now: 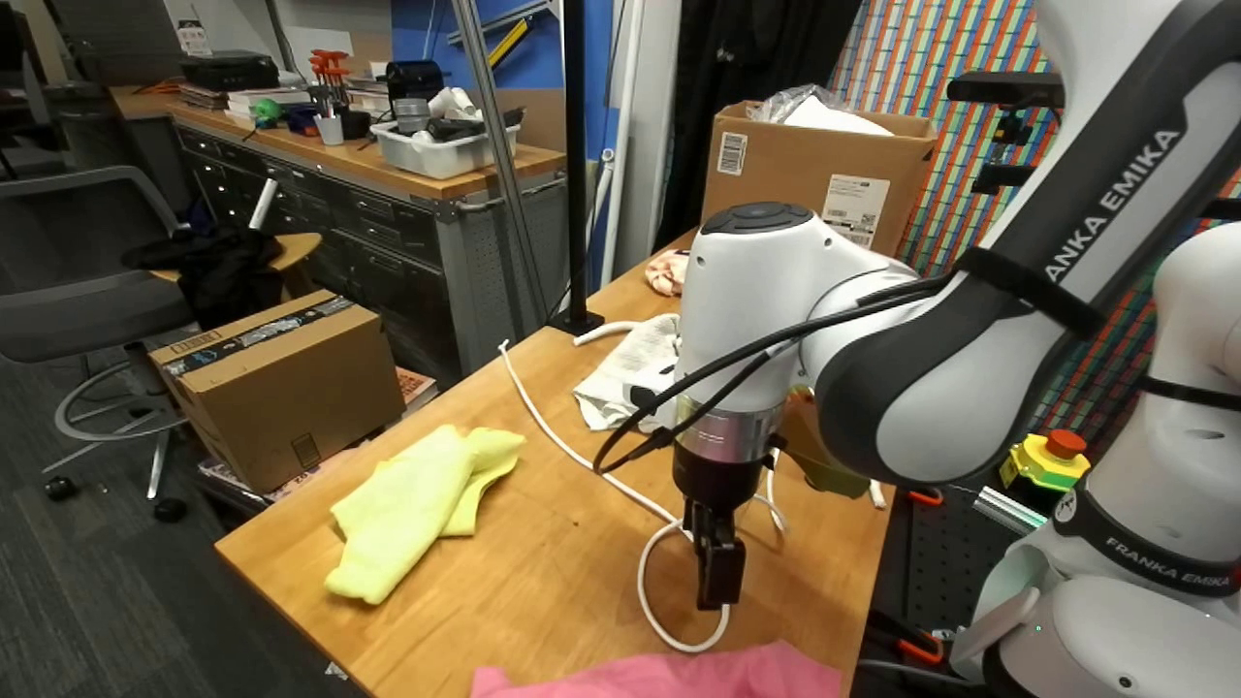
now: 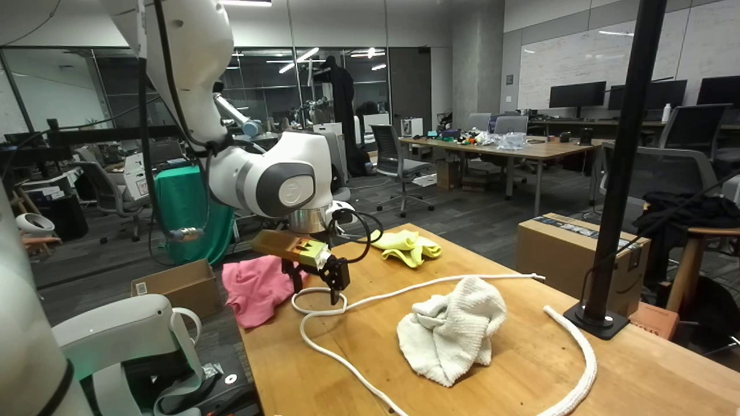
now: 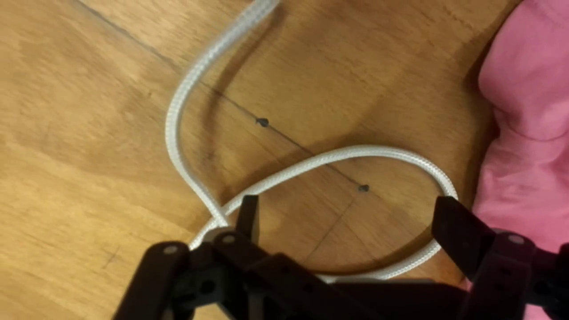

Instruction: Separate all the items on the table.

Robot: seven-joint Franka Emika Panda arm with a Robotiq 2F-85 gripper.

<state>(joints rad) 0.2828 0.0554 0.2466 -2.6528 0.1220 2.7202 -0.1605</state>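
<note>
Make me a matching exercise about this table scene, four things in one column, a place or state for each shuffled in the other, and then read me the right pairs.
Things:
1. gripper
2. yellow cloth
3. white rope
4. pink cloth

Places and states:
A. crosses over itself
B. lies beside the white rope's loop
C. open, above the table
D. lies outside the wrist view

Right pairs: 1-C; 2-D; 3-A; 4-B.

Four cloths (image 1: 407, 514); perhaps two ropes (image 3: 173, 129)
</note>
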